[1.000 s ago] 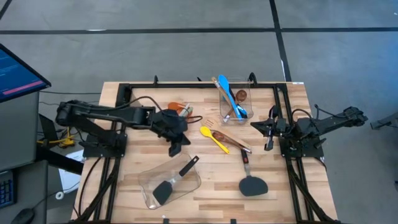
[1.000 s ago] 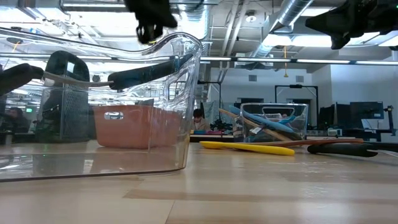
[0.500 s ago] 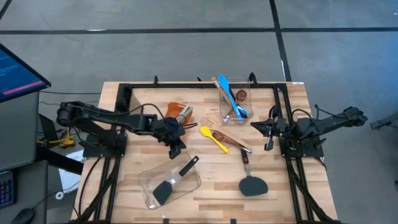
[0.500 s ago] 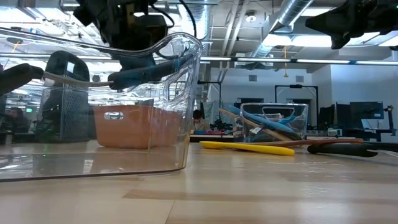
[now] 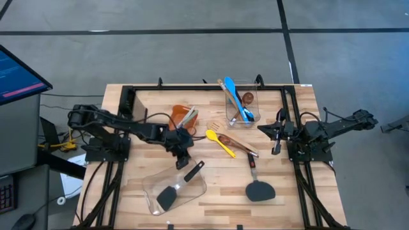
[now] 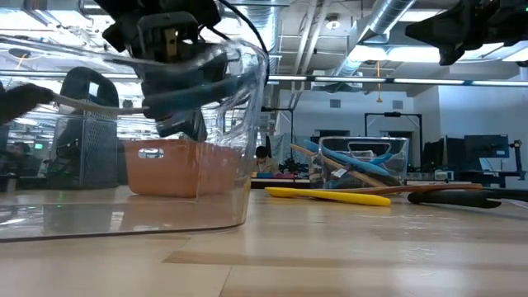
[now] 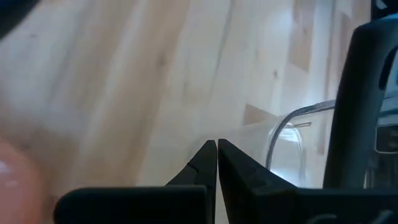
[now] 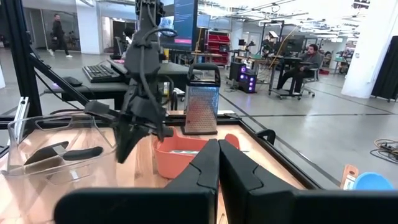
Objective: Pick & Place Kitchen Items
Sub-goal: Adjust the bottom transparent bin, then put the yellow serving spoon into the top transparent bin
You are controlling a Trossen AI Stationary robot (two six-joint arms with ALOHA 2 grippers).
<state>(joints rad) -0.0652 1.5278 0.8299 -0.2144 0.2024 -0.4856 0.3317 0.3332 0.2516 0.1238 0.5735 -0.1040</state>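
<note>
Right, reading off my four views.
Left tool (image 5: 182, 159): I see its two dark fingers (image 7: 202, 163) pressed together with nothing between them, low over the wooden table (image 5: 281, 207), just beside the far rim of the clear plastic tub (image 5: 148, 185) lying near the front edge.
Tub contents: one black spatula with a dark handle (image 5: 176, 186), blade inside, handle sticking out over the rim toward the left tool.
Right tool (image 5: 276, 148): closed and empty, parked by the right edge of the table.
Loose items: a yellow plastic spoon (image 5: 219, 142) and a slim brown-handled utensil (image 5: 239, 144) lie touching mid-table; a second black spatula (image 5: 257, 185) lies flat nearer the front right.
Back container: an upright clear box (image 5: 241, 97) near the far edge holds a blue spoon (image 5: 234, 94) and wooden pieces.
Orange rectangular plastic bin (image 5: 178, 115): behind the left tool, near it.
Open room: bare wood along the front right corner and between the tub and the second spatula.
</note>
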